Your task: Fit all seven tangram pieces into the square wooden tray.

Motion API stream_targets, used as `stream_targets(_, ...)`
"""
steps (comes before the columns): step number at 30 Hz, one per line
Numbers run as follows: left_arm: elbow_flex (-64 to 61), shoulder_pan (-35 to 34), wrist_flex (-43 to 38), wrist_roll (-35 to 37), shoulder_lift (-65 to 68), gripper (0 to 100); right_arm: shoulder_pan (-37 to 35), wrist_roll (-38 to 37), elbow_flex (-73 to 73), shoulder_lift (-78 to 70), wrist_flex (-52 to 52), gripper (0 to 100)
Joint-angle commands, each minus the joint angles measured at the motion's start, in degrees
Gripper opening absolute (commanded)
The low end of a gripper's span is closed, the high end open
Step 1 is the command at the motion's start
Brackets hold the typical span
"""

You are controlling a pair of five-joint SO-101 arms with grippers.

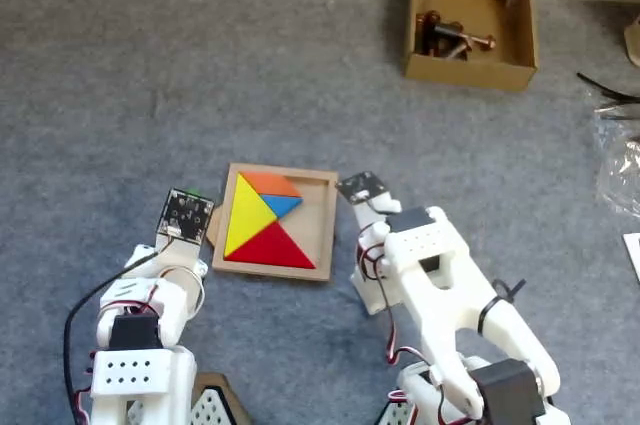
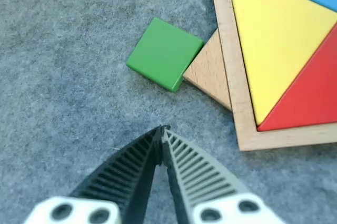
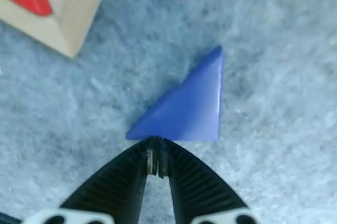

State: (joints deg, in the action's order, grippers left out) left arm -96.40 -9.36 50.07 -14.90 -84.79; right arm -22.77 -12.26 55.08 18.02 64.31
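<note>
The square wooden tray (image 1: 316, 220) lies flat around the middle of the desk, nearer its front edge. Four pieces lie flat inside:
- an orange parallelogram (image 1: 268, 183) at the far left corner
- a big yellow triangle (image 1: 245, 217) along the left rim
- a red triangle (image 1: 272, 245) along the near rim
- a small blue piece (image 1: 284, 205) between them

The right part is bare wood. Outside the left rim, a plain wooden triangle (image 2: 210, 71) touches the tray and a green square (image 2: 164, 54) touches that triangle's tip. A dark blue triangle (image 3: 187, 108) lies flat on the desk, apart from the tray's corner by the red piece.

The left arm (image 1: 150, 315) stands near left and the right arm (image 1: 440, 275) near right, both bent forward. The left pincer (image 2: 162, 132) and the right pincer (image 3: 156, 153) point downward, tips pressed together.
</note>
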Motion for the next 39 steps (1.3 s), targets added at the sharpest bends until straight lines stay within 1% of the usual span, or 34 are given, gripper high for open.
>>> stream_targets(1, -1.27, 0.66, 0.18, -0.44, -0.84, 1, -0.22, -0.62, 0.31, -1.01, -4.0, 0.5)
stream_targets(12, -1.27, 0.66, 0.18, -0.44, -0.84, 1, -0.22, -0.79, 0.04, -1.1, -10.15, 0.9)
stream_targets(16, -1.27, 0.66, 0.18, -0.44, -0.84, 1, -0.22, -6.77, 0.04, -1.1, -12.0, 0.9)
stream_targets(18, -1.27, 0.66, 0.18, -0.44, -0.84, 1, -0.04, -8.35, 0.04, -1.1, -12.7, 0.9)
stream_targets(22, -1.27, 0.66, 0.18, -0.44, -0.84, 1, 1.54, -9.14, 0.04, -1.1, -14.55, 0.9)
stream_targets(28, -1.27, 0.66, 0.18, -0.44, -0.84, 1, 1.98, -16.97, -0.13, -1.1, -16.66, 0.9)
stream_targets(37, -1.27, 0.66, 0.18, -0.44, -0.84, 1, 1.8, -22.51, -6.9, -1.01, -16.22, 1.0)
stream_targets(39, -1.27, 0.66, 0.18, -0.44, -0.84, 1, 1.71, -22.59, -8.13, -0.84, -14.46, 1.0)
